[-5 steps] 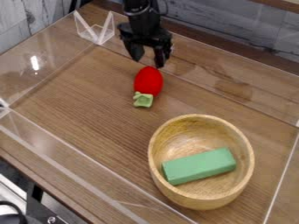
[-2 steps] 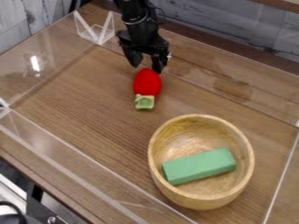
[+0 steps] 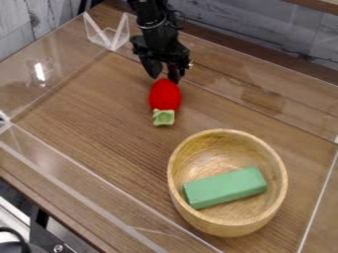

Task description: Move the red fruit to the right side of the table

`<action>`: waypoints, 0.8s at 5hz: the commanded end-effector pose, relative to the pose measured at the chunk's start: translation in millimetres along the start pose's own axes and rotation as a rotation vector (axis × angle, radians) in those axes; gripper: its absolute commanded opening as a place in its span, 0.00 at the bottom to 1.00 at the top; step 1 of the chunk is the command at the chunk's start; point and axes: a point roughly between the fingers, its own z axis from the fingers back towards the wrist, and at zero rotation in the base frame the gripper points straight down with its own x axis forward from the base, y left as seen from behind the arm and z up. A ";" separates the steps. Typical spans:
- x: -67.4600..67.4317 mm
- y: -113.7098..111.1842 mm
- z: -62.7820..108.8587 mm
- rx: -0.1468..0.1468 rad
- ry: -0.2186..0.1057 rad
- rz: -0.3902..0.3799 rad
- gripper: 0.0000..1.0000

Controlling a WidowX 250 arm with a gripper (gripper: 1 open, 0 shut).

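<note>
The black robot gripper (image 3: 165,73) points down at the far end of the small matte red fruit (image 3: 165,95); whether its fingers are apart or pressing the fruit I cannot tell. The fruit lies mid-table on the brown wood-grain table (image 3: 93,119), green cap nearward. Near right, a round light wooden bowl (image 3: 227,148) holds a green rectangular block (image 3: 224,188).

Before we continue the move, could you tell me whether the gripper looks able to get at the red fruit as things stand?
Probably yes: the gripper hangs right over the far end of the red fruit, which lies alone on the table, clear of the wooden bowl.
</note>
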 end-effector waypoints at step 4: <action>15.2 -10.3 49.0 0.094 -0.109 0.029 1.00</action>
